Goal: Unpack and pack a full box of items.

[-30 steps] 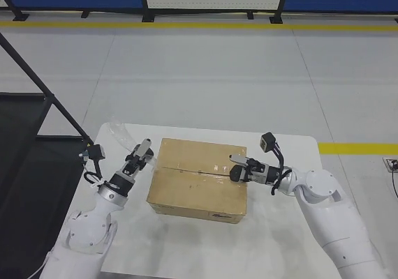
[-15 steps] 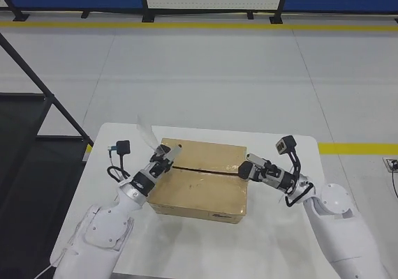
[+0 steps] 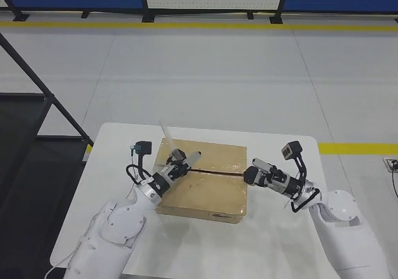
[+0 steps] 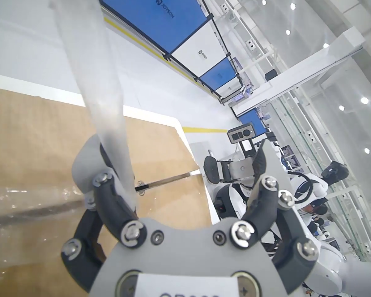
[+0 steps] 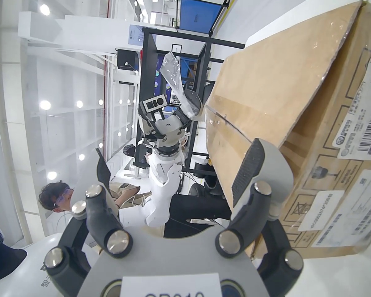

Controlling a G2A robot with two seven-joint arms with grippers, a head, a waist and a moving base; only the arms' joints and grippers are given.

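A closed cardboard box [image 3: 202, 190] sits in the middle of the white table. My left gripper [image 3: 188, 156] hovers over the box top [image 4: 34, 143] by its dark centre seam [image 3: 216, 171]. It is open [image 4: 185, 174], and a strip of clear tape [image 4: 92, 63] clings to one finger [image 4: 111, 187]. The tape [image 3: 165, 134] stands up and away from the box [image 5: 266, 94], also visible as a crinkled strip [image 5: 173, 72] above the far left gripper [image 5: 188, 106]. My right gripper [image 3: 249, 174] is open [image 5: 176, 171] at the box's right end, one finger [image 5: 250, 168] against the top edge.
The white table [image 3: 283, 230] has bare room to the right of and in front of the box. A black metal frame [image 3: 17, 139] stands off the table's left side. Labels cover the box's end face [image 5: 352, 162].
My left gripper has travelled right from the box's left edge along the seam, the tape strip rising with it. My right gripper has drawn back from the box top to its right edge.
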